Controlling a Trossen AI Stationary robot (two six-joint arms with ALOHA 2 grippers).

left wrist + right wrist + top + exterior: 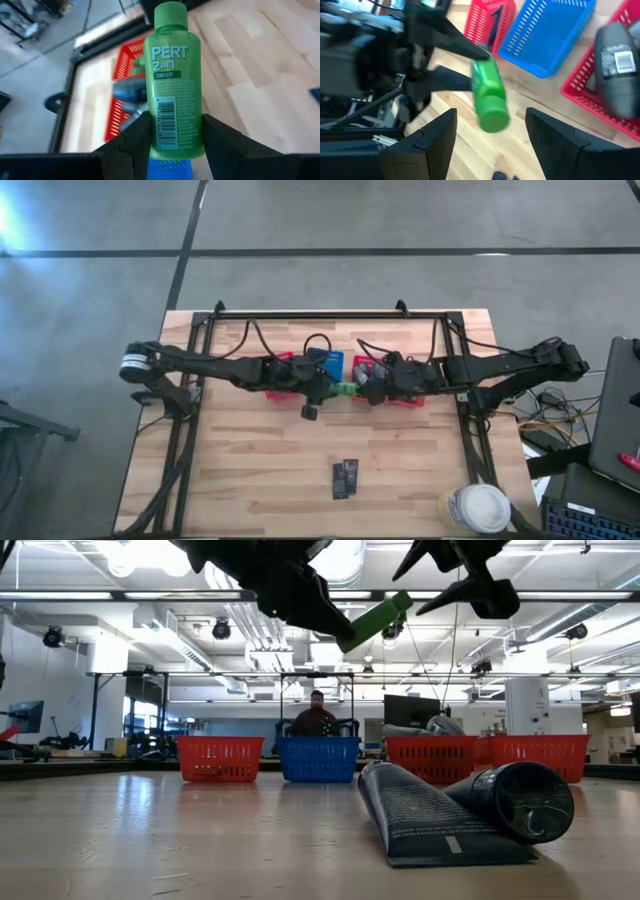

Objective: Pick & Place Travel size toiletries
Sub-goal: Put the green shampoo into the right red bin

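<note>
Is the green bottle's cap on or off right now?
On. The green bottle, held by the left tool, shows its green cap seated on top.

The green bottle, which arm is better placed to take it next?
Probably the right. The left hand grips the green bottle at its base, cap pointing toward the open right hand, which faces it between its fingers.

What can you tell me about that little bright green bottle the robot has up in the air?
The small bright green plastic bottle has a round green screw cap and a label printed PERT 2 IN 1 COMPLETE, with a barcode lower down. The left hand clamps its lower body between two dark fingers, cap pointing away. It hangs tilted above the wooden table, touching nothing else. The right hand faces its cap, fingers spread on either side without touching.
</note>
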